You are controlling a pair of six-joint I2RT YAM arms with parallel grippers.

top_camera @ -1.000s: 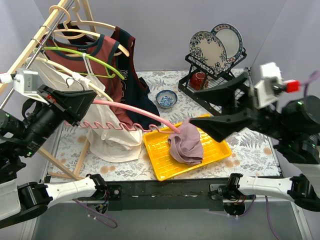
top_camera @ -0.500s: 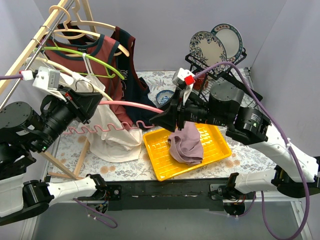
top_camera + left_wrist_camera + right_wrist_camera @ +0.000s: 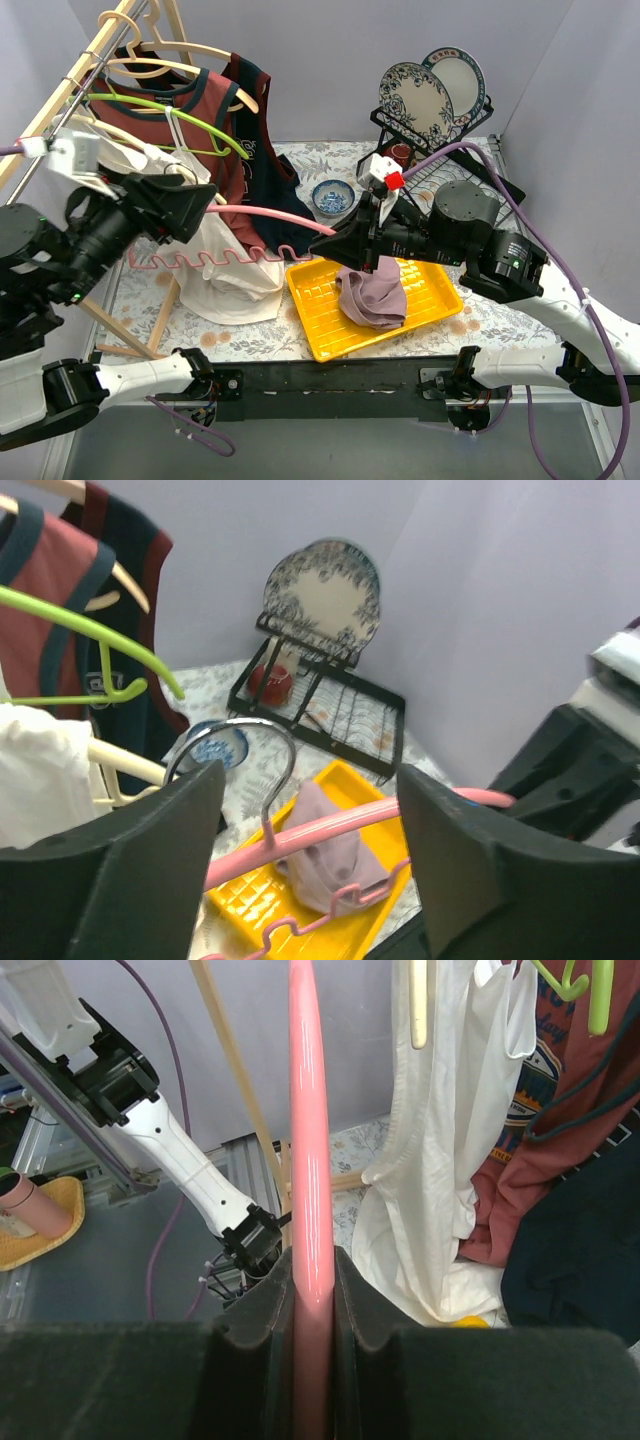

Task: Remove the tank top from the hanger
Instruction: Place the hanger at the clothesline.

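**A:** What is the right tool [image 3: 312, 1282] doing?

**B:** It is clenched on the pink hanger [image 3: 311, 1110]. In its wrist view both pads press the rod from either side.

**A:** And the left tool [image 3: 305, 778]?

**B:** It is released. Its fingers stand wide apart with the hanger's metal hook [image 3: 236, 721] between them, and I see no finger touching it.

**A:** How does the hanger lie?

**B:** From above, its long axis runs from 9 o'clock at the left tool to 3 o'clock at the right tool, sloping slightly down to the right. The hook end is on the left. Its wavy lower bar [image 3: 220, 257] sags underneath.

**A:** Where is the tank top [image 3: 372, 297]?

**B:** It is off the hanger. It lies crumpled in the yellow tray [image 3: 318, 305], just at 6 o'clock of the right tool. It is too bunched to show which way it points.

**A:** What is around it?

**B:** At 9 o'clock of the tray a white garment [image 3: 225, 280] hangs down to the table [image 3: 500, 295], right behind the pink hanger. Further toward 10 o'clock there is a green hanger [image 3: 170, 112], a maroon top [image 3: 150, 118] and a navy top [image 3: 262, 165] on the wooden rack [image 3: 60, 95].

**A:** And farther back?

**B:** There is a small blue bowl [image 3: 332, 197] at 12 o'clock of the tray. At 1 o'clock stands a dish rack [image 3: 385, 172] with patterned plates [image 3: 415, 95] and a red cup [image 3: 398, 157]. The right arm crosses over the tray's far edge.
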